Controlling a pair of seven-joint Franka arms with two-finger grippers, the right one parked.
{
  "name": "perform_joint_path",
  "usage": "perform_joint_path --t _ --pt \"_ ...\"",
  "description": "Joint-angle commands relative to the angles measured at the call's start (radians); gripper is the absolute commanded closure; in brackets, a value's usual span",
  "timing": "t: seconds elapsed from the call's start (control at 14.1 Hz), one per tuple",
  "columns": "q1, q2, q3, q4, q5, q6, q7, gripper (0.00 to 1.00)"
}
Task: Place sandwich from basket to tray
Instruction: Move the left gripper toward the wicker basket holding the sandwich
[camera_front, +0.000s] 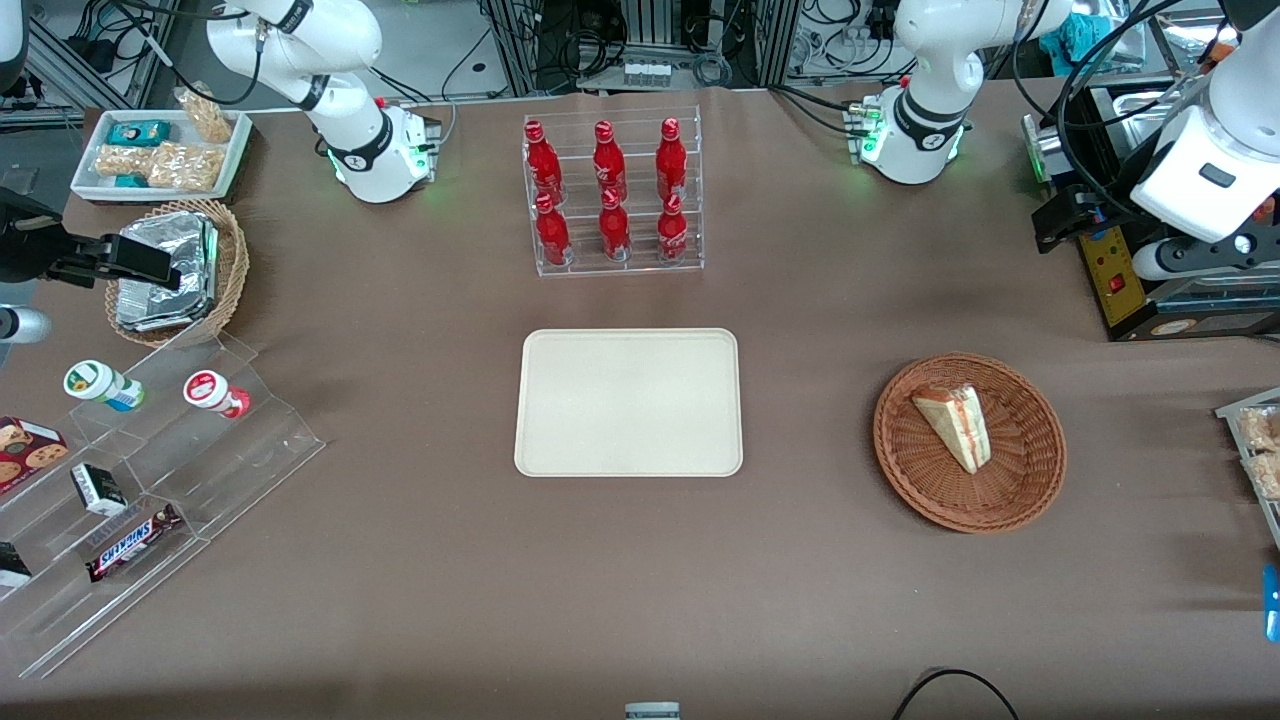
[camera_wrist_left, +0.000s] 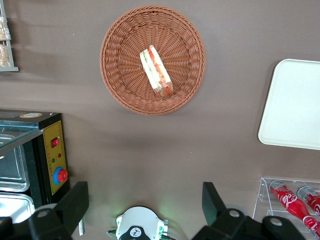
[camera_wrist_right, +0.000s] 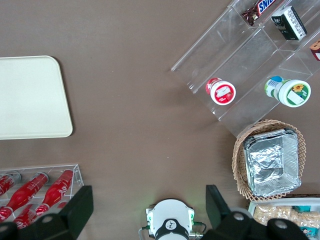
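The sandwich (camera_front: 955, 425) (camera_wrist_left: 156, 71), a pale wedge with red and green filling, lies in the round reddish-brown wicker basket (camera_front: 1030, 490) (camera_wrist_left: 120, 85) toward the working arm's end of the table. The cream tray (camera_front: 628, 400) (camera_wrist_left: 295, 105) lies flat at the table's middle with nothing on it. My gripper (camera_front: 1052, 225) (camera_wrist_left: 144, 200) hangs high above the table, farther from the front camera than the basket and well apart from it. It is open wide with nothing between its black fingers (camera_wrist_left: 75, 200).
A black appliance with a yellow panel (camera_front: 1120, 270) (camera_wrist_left: 52, 155) stands close beside my gripper. A clear rack of red bottles (camera_front: 612, 195) stands farther back than the tray. A snack tray (camera_front: 1255, 450) sits at the table edge near the basket. Clear display steps (camera_front: 150, 480) and a tan basket of foil packets (camera_front: 175, 270) stand toward the parked arm's end.
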Motion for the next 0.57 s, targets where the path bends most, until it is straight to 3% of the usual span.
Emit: perform_joint_path --t 0.0,0.5 --pt "0.052 0.070 -0.001 0.029 -0.007 0.011 -0.008 0.00" --pt "0.041 0.069 -0.007 0.053 -0.004 0.011 -0.006 0.00"
